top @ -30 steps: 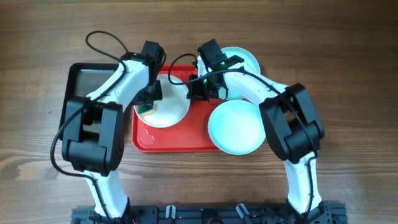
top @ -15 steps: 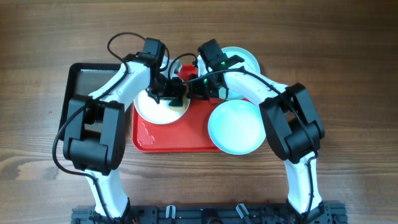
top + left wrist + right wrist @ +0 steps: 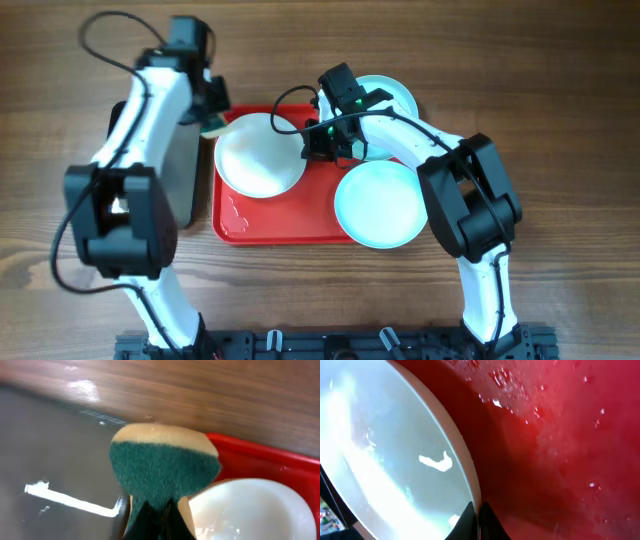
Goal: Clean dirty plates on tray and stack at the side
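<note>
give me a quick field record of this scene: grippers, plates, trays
left gripper: shut on sponge, over the dark tray edge, by the red tray corner
right gripper: shut on cream plate rim
cream plate: on red tray, left part
near turquoise plate: overlaps the tray's right edge
far turquoise plate: far right corner, partly hidden by arm
red tray: wet droplets

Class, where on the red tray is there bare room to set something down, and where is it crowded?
Bare: the front strip of the red tray, between cream plate, front turquoise plate and rim. Crowded: back right, where the right gripper pinches the cream plate beside the rear turquoise plate.
</note>
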You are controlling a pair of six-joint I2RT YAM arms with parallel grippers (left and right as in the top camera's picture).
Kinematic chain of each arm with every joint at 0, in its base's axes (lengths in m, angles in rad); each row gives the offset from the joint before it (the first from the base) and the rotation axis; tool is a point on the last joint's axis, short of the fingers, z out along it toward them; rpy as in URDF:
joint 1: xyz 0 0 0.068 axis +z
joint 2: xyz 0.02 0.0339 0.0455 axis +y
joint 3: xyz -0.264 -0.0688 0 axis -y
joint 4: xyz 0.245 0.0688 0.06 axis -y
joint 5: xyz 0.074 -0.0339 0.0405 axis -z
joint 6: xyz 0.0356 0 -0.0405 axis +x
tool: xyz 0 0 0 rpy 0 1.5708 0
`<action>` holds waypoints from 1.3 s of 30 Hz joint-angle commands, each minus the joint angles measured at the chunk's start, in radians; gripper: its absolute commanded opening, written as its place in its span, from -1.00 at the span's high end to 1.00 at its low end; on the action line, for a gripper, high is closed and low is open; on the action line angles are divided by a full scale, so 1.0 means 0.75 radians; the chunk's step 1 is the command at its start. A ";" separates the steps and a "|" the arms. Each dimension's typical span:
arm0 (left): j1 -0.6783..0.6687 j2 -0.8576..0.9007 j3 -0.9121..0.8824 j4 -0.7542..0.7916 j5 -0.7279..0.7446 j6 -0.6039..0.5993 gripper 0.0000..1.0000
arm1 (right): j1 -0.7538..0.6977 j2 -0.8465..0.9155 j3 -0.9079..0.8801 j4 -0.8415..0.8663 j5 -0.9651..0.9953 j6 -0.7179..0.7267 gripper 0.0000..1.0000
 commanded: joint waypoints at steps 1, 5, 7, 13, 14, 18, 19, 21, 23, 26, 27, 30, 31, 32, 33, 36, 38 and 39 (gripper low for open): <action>0.034 -0.077 0.045 -0.104 0.028 -0.022 0.92 | 0.010 -0.111 -0.007 -0.079 0.208 -0.044 0.91; 0.060 -0.077 0.044 -0.186 0.204 -0.016 0.92 | 0.083 -0.308 -0.007 -0.193 0.594 -0.133 0.91; 0.060 -0.077 0.044 -0.184 0.236 -0.016 0.92 | 0.119 -0.370 -0.007 -0.216 0.715 -0.132 0.91; 0.060 -0.067 0.040 -0.185 0.249 -0.017 0.92 | 0.309 -0.540 -0.007 -0.296 1.398 -0.133 0.91; 0.060 -0.065 0.040 -0.185 0.249 -0.017 0.92 | 0.358 -0.546 -0.007 -0.309 1.549 -0.133 0.91; 0.060 -0.050 0.040 -0.183 0.249 -0.018 0.92 | 0.509 -0.546 -0.007 -0.332 1.918 -0.133 0.90; 0.060 -0.043 0.040 -0.181 0.249 -0.018 0.92 | 0.547 -0.546 -0.007 -0.331 2.024 -0.133 0.91; 0.060 -0.037 0.040 -0.179 0.249 -0.018 0.92 | 0.596 -0.546 -0.007 -0.331 2.175 -0.133 0.91; 0.060 -0.037 0.040 -0.179 0.249 -0.018 0.92 | 0.630 -0.546 -0.007 -0.331 2.273 -0.133 0.91; 0.060 -0.037 0.040 -0.174 0.249 -0.018 0.92 | 0.672 -0.546 -0.007 -0.328 2.398 -0.132 0.91; 0.060 -0.037 0.040 -0.174 0.249 -0.018 0.92 | 0.682 -0.546 -0.007 -0.327 2.439 -0.133 0.91; 0.060 -0.037 0.040 -0.174 0.249 -0.018 0.92 | 0.714 -0.546 -0.007 -0.327 2.606 -0.134 0.91; 0.060 -0.037 0.040 -0.174 0.249 -0.018 0.92 | 0.731 -0.546 -0.007 -0.326 2.681 -0.134 0.91; 0.060 -0.037 0.040 -0.174 0.249 -0.018 0.92 | 0.741 -0.546 -0.007 -0.326 2.701 -0.134 0.91; 0.060 -0.037 0.040 -0.174 0.249 -0.018 0.92 | 0.744 -0.546 -0.007 -0.325 2.693 -0.134 0.91; 0.060 -0.037 0.040 -0.174 0.249 -0.018 0.92 | 0.745 -0.546 -0.007 -0.326 2.597 -0.134 0.91; 0.060 -0.037 0.040 -0.174 0.249 -0.018 0.92 | 0.745 -0.546 -0.007 -0.325 2.521 -0.133 0.91; 0.060 -0.037 0.040 -0.174 0.249 -0.018 0.92 | 0.744 -0.544 -0.007 -0.318 2.464 -0.133 0.92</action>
